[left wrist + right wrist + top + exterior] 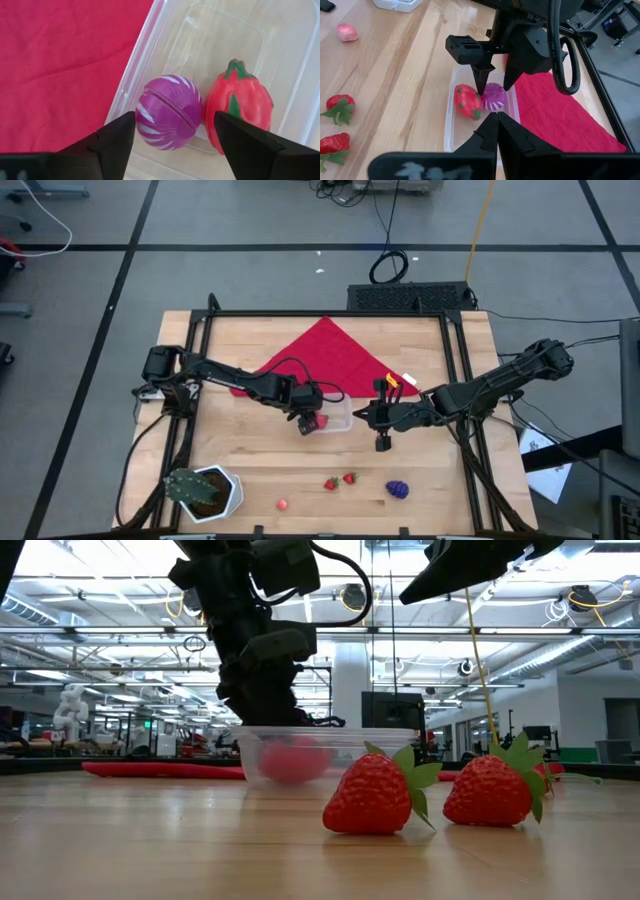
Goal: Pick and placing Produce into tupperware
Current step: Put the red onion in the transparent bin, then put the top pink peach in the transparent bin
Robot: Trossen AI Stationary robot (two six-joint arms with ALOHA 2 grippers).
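Observation:
The clear tupperware (340, 420) stands on the table beside the red cloth's near edge. In it lie a purple white-striped ball (169, 112) and a red fruit with a green top (240, 110), both resting on the tub's floor. My left gripper (175, 120) reaches steeply down into the tub and is open, with one finger on each side of the purple ball (494, 96). My right gripper (496, 119) hovers shut just to the right of the tub, above the table, holding nothing. My left gripper's fingers come from above and straddle the purple ball, which lies on the tub's floor. One fingertip (127, 125) stands right at the ball's side, and I cannot tell whether it touches. The other fingertip (225, 125) is clear of the ball.
Two strawberries (331, 483) (349, 478), a purple grape bunch (398, 489) and a small pink ball (283, 504) lie near the table's front edge. A green plant in a white pot (205, 490) stands at the front left. The red cloth (320, 355) covers the far middle.

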